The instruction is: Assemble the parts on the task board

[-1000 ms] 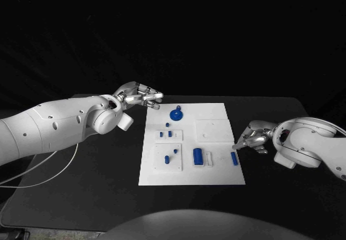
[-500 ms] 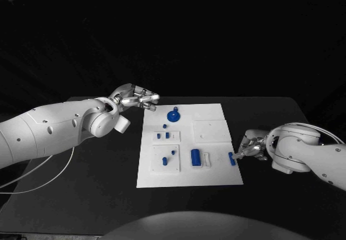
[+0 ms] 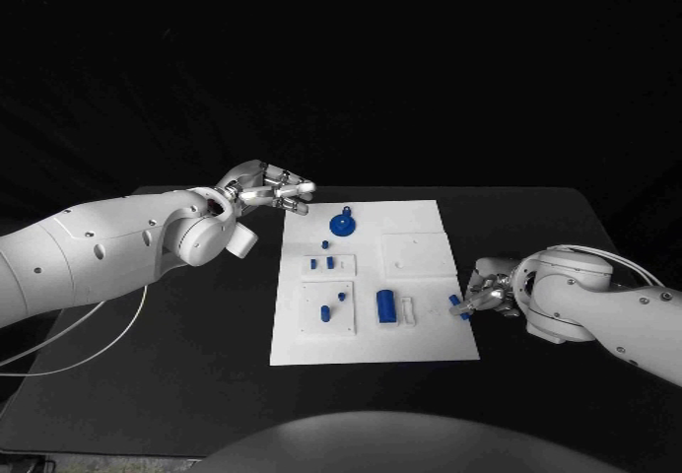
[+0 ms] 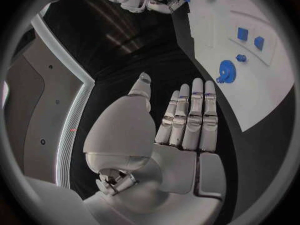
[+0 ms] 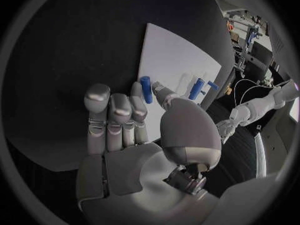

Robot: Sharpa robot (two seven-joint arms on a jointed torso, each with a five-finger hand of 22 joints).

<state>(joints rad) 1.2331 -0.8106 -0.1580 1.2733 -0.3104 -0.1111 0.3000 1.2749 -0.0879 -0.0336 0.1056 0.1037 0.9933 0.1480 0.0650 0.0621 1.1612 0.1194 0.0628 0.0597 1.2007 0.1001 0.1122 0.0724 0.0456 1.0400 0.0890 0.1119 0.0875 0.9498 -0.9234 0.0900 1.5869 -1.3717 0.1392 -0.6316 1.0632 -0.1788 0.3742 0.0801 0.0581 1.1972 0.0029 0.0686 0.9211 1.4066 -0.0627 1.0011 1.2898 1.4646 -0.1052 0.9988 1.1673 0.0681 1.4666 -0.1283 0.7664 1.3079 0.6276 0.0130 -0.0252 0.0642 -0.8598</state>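
We saw the white task board (image 3: 412,345) lying in the middle of the black desk (image 3: 185,384), with small blue parts on it. A round blue part (image 3: 343,226) with a small stem sat near the far end of the board. Two little blue blocks (image 3: 321,263) stood side by side on a raised white plate, and a small blue peg (image 3: 327,314) lay on the next plate toward us. A long blue cylinder (image 3: 385,306) stood beside a white holder. We thought most of the work was still to do, because the parts looked spread out and not joined. The right robot hand (image 3: 481,293) was at the board's right edge, and it pinched a short blue stick (image 5: 145,89) between its thumb and a finger, right at the board's rim. The left robot hand (image 3: 267,189) hung just off the far left corner of the board, with its fingers straight and side by side and nothing in it. Nothing stood between the hands and the parts that we could see.
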